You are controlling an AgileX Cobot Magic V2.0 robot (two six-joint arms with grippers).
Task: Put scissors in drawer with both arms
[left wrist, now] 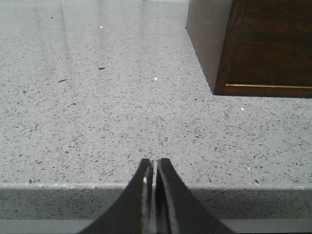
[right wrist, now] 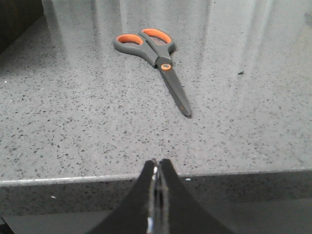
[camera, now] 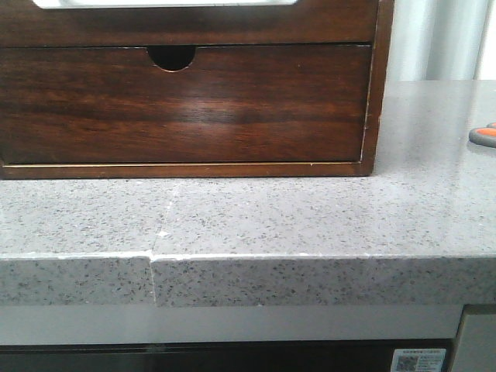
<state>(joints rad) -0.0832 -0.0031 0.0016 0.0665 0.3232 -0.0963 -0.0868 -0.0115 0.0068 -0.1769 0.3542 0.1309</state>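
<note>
both grippers (left wrist: 154, 168) (right wrist: 157, 168) closed, empty; scissors (right wrist: 155, 58) flat on counter (camera: 310, 217).

Closed grey-orange scissors (right wrist: 155, 57) flat on counter; drawer (camera: 186, 22) shut.

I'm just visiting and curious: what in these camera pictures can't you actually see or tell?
- The scissors: front view shows only a sliver; the right edge cuts off the rest.
- The drawer: it looks shut, so what is inside is unclear.
- The left pincer and right pincer: absent from the front view; each shows shut only in its own wrist view.
- The label: too small to read.
</note>
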